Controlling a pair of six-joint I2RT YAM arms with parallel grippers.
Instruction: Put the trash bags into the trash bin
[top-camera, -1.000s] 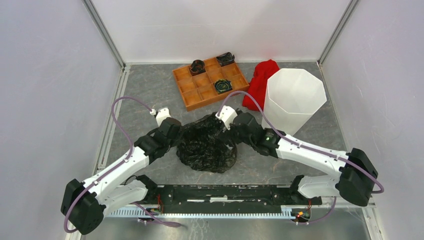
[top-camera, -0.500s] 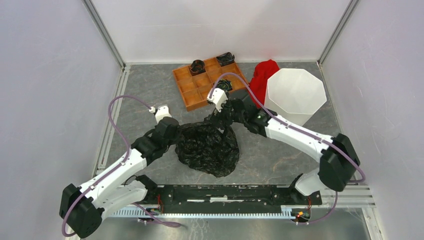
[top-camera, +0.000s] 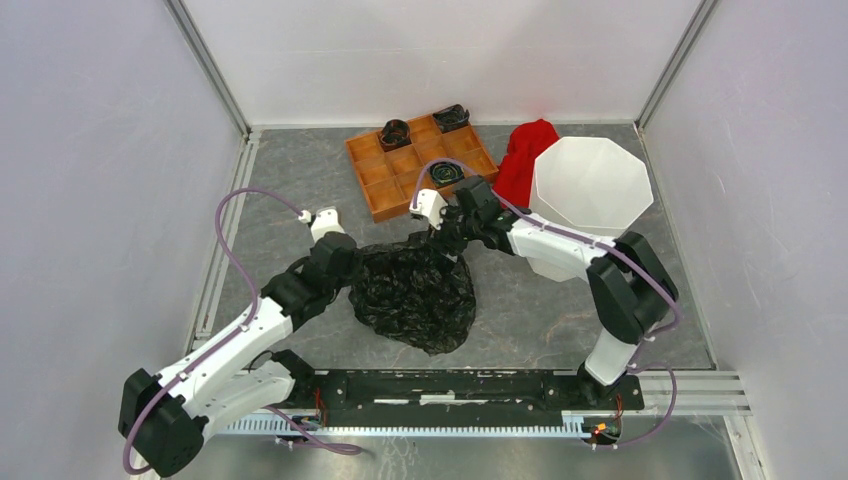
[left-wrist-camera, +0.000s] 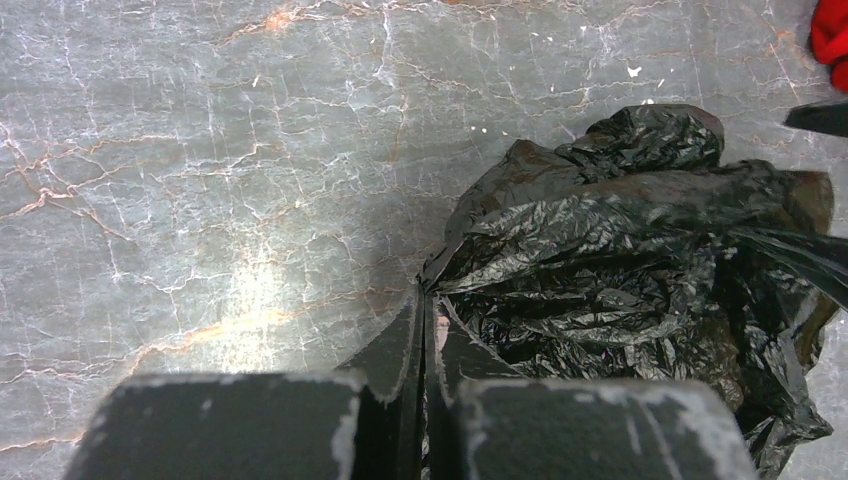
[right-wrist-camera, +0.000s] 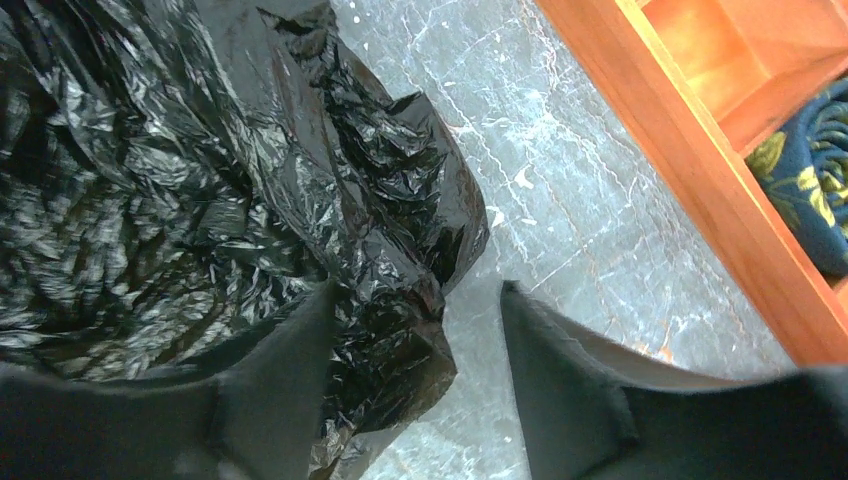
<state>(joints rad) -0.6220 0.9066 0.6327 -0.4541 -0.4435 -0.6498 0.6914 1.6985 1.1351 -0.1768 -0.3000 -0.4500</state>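
Note:
The black trash bag (top-camera: 415, 295) lies crumpled on the grey table between my two arms. My left gripper (top-camera: 352, 268) is shut on its left edge; the left wrist view shows the jaws (left-wrist-camera: 428, 292) pressed together on a thin fold of the bag (left-wrist-camera: 620, 250). My right gripper (top-camera: 440, 238) is open over the bag's far right corner. In the right wrist view (right-wrist-camera: 415, 290) a fold of the bag (right-wrist-camera: 200, 180) lies between the spread fingers, against the left one. The white trash bin (top-camera: 590, 185) stands upright at the right, behind my right forearm.
An orange-brown compartment tray (top-camera: 415, 165) holding dark rolled items sits just beyond the right gripper, and its edge shows in the right wrist view (right-wrist-camera: 700, 180). A red cloth (top-camera: 525, 150) lies behind the bin. The enclosure's walls rise on three sides.
My right gripper has moved away from me along the bag's right side to its far corner, and the right arm has folded in beside the bin. The left gripper has stayed on the bag's edge.

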